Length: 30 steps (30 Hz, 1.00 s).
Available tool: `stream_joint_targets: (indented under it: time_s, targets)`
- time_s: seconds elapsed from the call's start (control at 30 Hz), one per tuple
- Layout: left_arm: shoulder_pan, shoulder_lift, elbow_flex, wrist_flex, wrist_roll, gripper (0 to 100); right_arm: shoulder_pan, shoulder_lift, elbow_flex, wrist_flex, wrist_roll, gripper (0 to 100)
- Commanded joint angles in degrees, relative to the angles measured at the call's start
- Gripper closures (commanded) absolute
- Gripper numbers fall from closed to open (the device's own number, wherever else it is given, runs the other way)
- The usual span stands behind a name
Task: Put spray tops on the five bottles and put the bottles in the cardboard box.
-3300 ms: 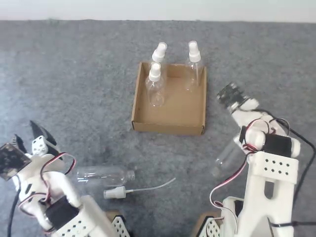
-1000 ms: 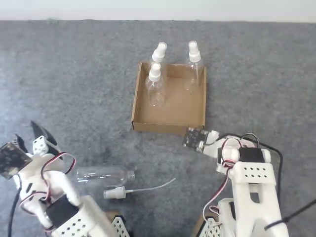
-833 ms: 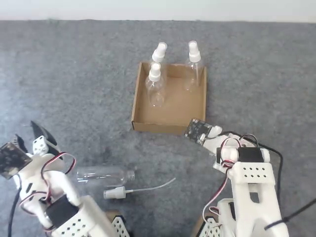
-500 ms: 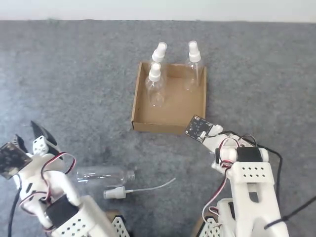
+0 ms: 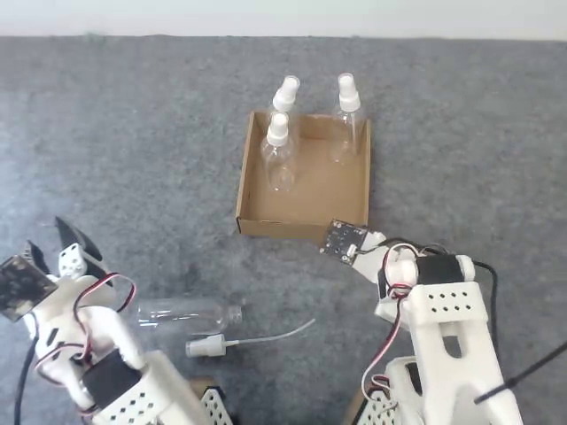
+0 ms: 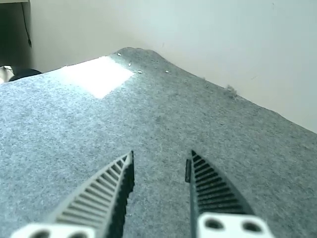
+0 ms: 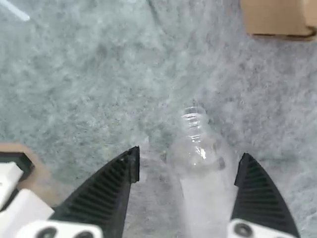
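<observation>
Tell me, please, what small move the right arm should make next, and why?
Probably close the right gripper on the uncapped bottle. Its jaws stand open and the bottle lies on the carpet between them, neck pointing away, so a grasp looks ready. How low the gripper sits is hard to tell.

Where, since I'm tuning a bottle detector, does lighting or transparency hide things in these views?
Left wrist view: a bright sunlit patch washes out the carpet. Right wrist view: the clear bottle almost melts into the carpet, only neck glints marking it. High view: the lying bottle is equally faint.
</observation>
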Motion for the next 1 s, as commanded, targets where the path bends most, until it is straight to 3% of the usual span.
stream_joint_targets:
  time_s: [0.0, 0.33, 0.97]
  targets:
    - [-0.09, -1.05, -0.57, -1.85, 0.09, 84, 0.57, -1.27, -3.78, 0.75, 6.51, 72.5]
    - [-0.09, -1.05, -0.48, -1.85, 0.09, 84, 8.57, -1.27, -4.04, -0.22, 16.18, 72.5]
    - [-0.09, -1.05, -0.48, -1.85, 0.09, 84, 8.48, -1.27, 2.9, -9.01, 16.79, 72.8]
